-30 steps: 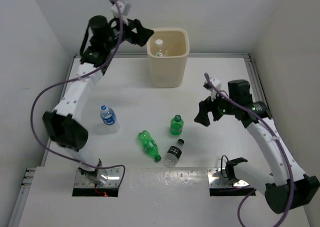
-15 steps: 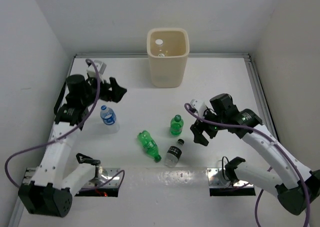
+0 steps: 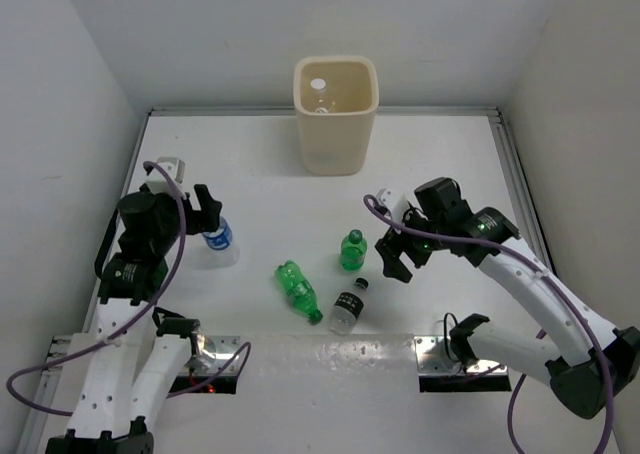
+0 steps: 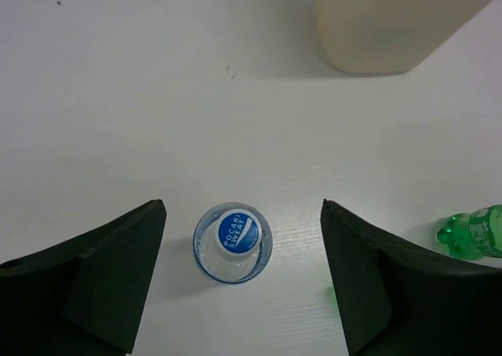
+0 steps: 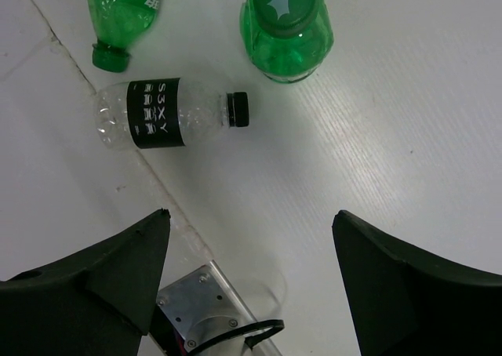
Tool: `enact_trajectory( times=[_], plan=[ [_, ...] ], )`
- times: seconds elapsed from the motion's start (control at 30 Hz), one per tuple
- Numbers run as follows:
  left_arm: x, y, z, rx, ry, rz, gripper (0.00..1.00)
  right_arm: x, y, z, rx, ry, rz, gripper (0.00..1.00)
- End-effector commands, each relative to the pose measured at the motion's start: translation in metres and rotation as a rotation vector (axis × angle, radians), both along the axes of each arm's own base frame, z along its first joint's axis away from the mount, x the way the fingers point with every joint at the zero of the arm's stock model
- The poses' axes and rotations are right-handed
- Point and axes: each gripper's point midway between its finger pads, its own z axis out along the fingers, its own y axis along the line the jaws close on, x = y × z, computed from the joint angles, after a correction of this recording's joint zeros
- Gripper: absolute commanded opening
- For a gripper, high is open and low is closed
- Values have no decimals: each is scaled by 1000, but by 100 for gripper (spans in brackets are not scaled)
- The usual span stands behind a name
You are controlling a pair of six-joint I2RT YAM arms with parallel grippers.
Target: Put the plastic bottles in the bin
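A clear bottle with a blue cap and blue label (image 3: 217, 236) stands upright at the left; in the left wrist view (image 4: 233, 242) it sits below and between my open fingers. My left gripper (image 3: 210, 211) is open just above it. An upright green bottle (image 3: 352, 249) (image 5: 287, 30), a lying green bottle (image 3: 297, 288) (image 5: 124, 12) and a lying clear bottle with a dark label (image 3: 348, 306) (image 5: 165, 121) sit in the middle. My right gripper (image 3: 392, 257) is open and empty, just right of the upright green bottle. The cream bin (image 3: 337, 114) stands at the back, a bottle inside it.
The bin's lower wall shows at the top of the left wrist view (image 4: 392, 27). Metal base plates (image 3: 455, 359) sit at the near table edge. White walls close in the table on three sides.
My left arm has swung from the bin down to the blue-labelled bottle at the left. My right gripper has moved left and down toward the upright green bottle.
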Motion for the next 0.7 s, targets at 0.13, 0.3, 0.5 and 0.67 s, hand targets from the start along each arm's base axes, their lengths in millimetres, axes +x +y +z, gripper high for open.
enact_trajectory(
  times=[0.13,0.3,0.5,0.67],
  plan=[
    [14,-7,-21,14,73,-63,85,13,5,22,36,-56,-24,83],
    [19,-5,-25,65,135,-94,84,13,0,18,31,-50,-42,83],
    [21,-11,-31,65,198,-146,83,12,-1,16,32,-48,-43,84],
    [20,-9,-35,76,234,-144,82,13,-2,14,26,-47,-42,84]
  ],
)
